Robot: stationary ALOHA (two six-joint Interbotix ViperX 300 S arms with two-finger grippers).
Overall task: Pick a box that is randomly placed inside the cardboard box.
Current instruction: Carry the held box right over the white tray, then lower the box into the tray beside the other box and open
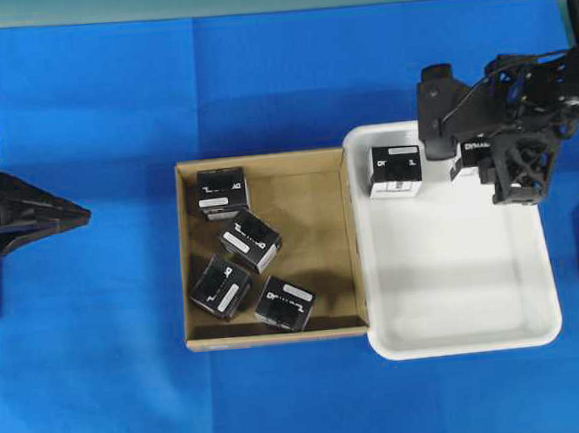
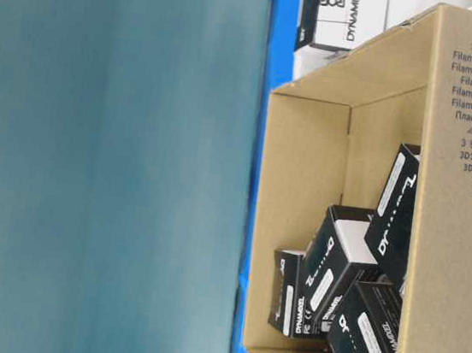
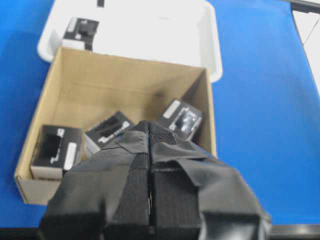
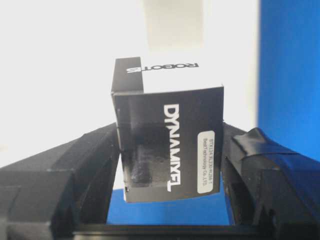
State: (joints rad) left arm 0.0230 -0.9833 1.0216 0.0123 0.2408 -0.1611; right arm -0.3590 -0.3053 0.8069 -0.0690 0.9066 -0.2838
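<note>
Overhead exterior view is showing my right gripper (image 1: 476, 159) hanging over the white tray (image 1: 460, 338) at its one o'clock corner, and I am gripping the box (image 4: 167, 145) between my two pads, one on each of its black sides, so that it cannot swing. My right wrist view is showing the carton squarely between the pads, white lettering facing the lens, with the tray's pale floor behind it. I judge I am carrying it here to set it beside the other carton (image 1: 394, 171) that is standing near the tray's eleven o'clock corner. Four more cartons are lying tumbled in the cardboard box (image 1: 317, 189), toward its nine o'clock side. My left gripper (image 3: 150, 150) is waiting with its jaws pressed together, pointing toward that cardboard box, well apart from the tray, leaving my right arm room.
</note>
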